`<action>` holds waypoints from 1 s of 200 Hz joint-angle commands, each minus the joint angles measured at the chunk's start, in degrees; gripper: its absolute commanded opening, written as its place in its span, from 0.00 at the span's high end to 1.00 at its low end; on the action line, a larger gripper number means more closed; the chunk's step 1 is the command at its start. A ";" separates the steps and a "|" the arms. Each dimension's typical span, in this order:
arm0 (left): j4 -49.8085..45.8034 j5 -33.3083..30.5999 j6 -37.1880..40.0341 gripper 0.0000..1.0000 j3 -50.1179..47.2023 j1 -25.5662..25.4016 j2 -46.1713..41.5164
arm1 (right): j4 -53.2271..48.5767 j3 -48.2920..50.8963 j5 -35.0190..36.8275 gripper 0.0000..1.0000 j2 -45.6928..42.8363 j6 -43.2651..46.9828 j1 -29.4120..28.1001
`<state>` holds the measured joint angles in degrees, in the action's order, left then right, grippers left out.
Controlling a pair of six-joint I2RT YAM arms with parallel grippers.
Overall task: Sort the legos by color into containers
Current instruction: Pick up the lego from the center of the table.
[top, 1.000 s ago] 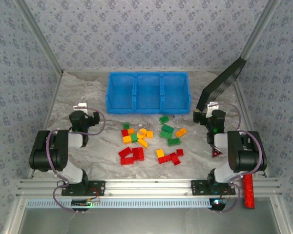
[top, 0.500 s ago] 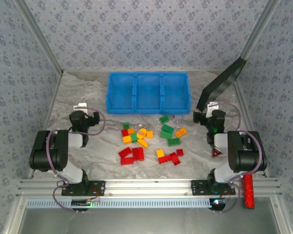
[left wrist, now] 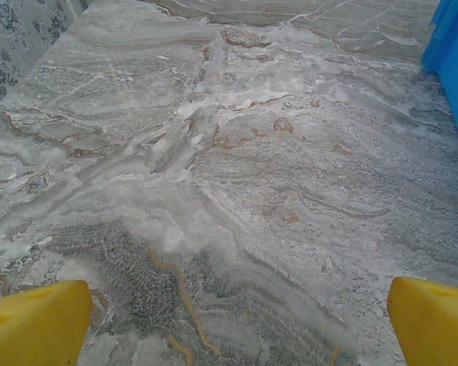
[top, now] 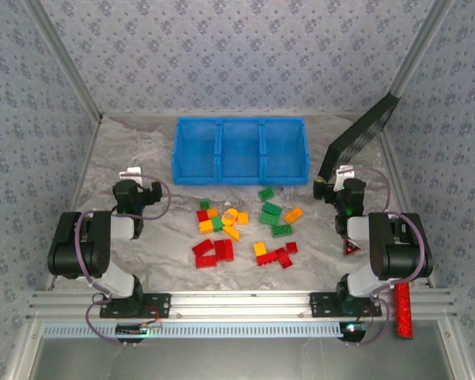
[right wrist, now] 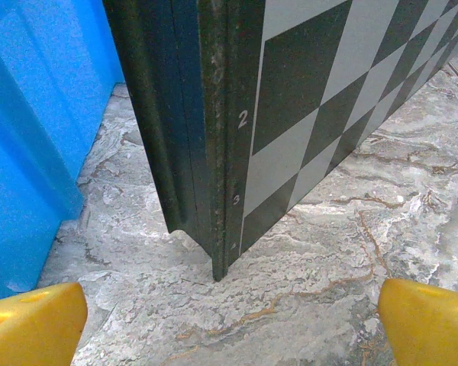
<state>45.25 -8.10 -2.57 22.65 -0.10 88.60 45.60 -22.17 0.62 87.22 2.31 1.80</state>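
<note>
The legos (top: 241, 229), red, green and yellow-orange, lie scattered on the table (top: 142, 158) just in front of the blue tray (top: 198, 176) with its 3 compartments. The left gripper (left wrist: 237, 320) is spread apart above the marbled table. The right gripper (right wrist: 229, 324), also spread, faces a checkered board (right wrist: 328, 114) beside the tray.

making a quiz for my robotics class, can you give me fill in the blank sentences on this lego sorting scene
1. The blue tray has ___ compartments.
2. The legos lie on the marble table, so every compartment is ___.
3. The checkered panel stands to the tray's ___ side.
4. The left gripper and right gripper are both ___.
Missing words: three; empty; right; open.
</note>
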 commanded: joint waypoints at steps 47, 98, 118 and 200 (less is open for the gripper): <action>-25.08 8.06 0.87 0.01 11.63 0.04 -14.70 | -30.56 -13.21 13.52 0.05 -13.52 -10.97 -3.60; -56.20 2.33 -3.15 0.01 35.05 -10.89 -20.21 | -67.47 -27.09 18.10 0.14 -18.62 -44.45 -10.02; -72.08 5.40 -2.28 0.01 46.96 -11.20 -15.40 | -73.80 -28.54 14.74 0.19 -17.61 -55.21 -13.51; -73.34 4.83 4.06 0.01 45.97 -13.74 -15.16 | -79.79 -28.57 9.65 0.21 -11.59 -77.92 -25.52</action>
<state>-27.42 -2.35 -0.97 70.24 -12.43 75.20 -30.57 -50.22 11.64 73.45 -66.83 -22.44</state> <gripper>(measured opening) 0.989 0.788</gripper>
